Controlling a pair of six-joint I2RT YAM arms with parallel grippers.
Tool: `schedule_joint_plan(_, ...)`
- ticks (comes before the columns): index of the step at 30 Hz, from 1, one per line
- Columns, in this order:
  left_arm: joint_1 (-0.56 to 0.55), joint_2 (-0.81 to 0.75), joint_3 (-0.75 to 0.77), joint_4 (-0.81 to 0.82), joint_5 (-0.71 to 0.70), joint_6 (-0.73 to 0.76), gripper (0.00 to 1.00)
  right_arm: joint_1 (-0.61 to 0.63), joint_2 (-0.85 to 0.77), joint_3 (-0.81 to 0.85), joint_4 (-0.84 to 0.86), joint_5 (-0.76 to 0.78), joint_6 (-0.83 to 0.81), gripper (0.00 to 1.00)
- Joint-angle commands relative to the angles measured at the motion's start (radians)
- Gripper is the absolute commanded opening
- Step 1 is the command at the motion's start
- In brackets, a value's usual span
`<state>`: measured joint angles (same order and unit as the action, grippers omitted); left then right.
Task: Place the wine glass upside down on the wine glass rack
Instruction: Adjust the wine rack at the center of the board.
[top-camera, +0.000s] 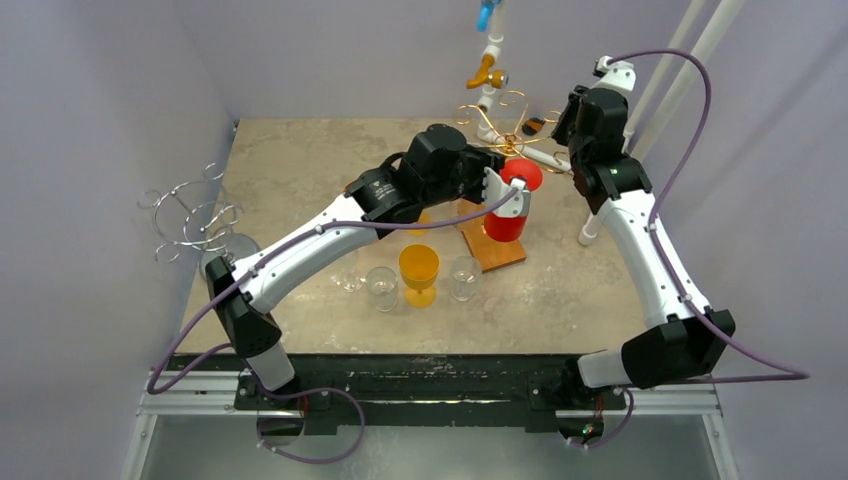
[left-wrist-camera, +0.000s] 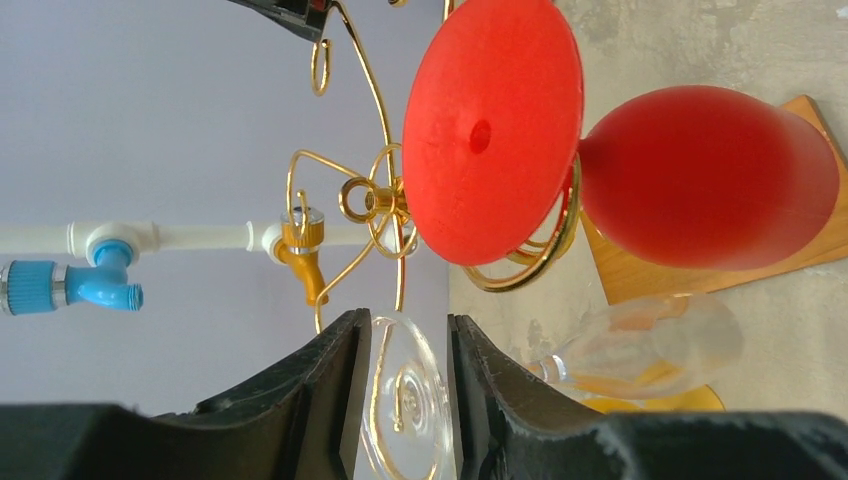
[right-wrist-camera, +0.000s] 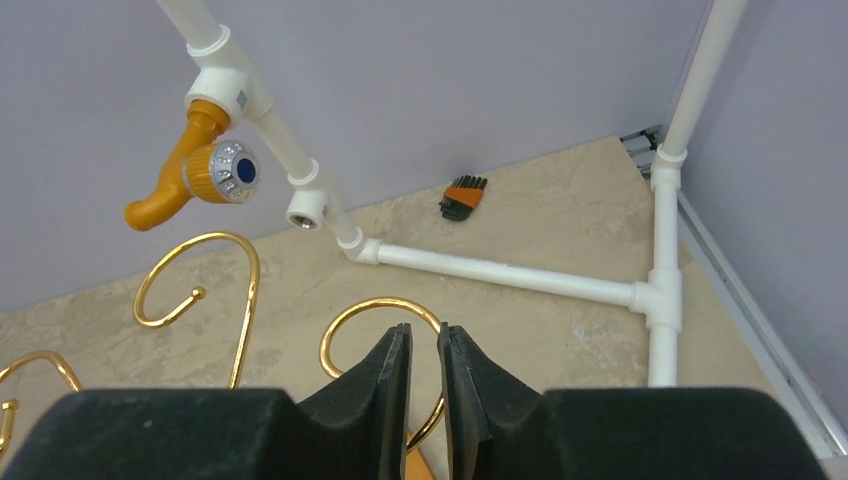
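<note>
Wine glass (left-wrist-camera: 405, 400) (the clear one) is inverted, its foot between the open fingers of the left end effector (left-wrist-camera: 408, 325). The gold rack (left-wrist-camera: 375, 200) is just ahead. The right end effector (right-wrist-camera: 424, 335) is nearly clenched beside a rack loop, and I cannot tell whether it grips it.

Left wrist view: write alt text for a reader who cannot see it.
The left tool has the foot of a clear wine glass between open black fingers, facing a gold rack. A red wine glass hangs there upside down, its foot in a gold loop.
</note>
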<state>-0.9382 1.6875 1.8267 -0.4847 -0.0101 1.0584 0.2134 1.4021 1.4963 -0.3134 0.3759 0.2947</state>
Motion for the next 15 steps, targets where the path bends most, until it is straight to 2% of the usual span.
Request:
schedule_joint_plan(1,-0.003,0.040,0.066,0.046,-0.094,-0.009,0.36,0.011,-0.034,-0.038,-0.024,-0.050,0.030,0.23)
schedule_joint_plan(15,-0.002,0.112,0.146,0.019,-0.154,0.007,0.36,0.011,-0.106,-0.114,-0.025,-0.058,0.033,0.18)
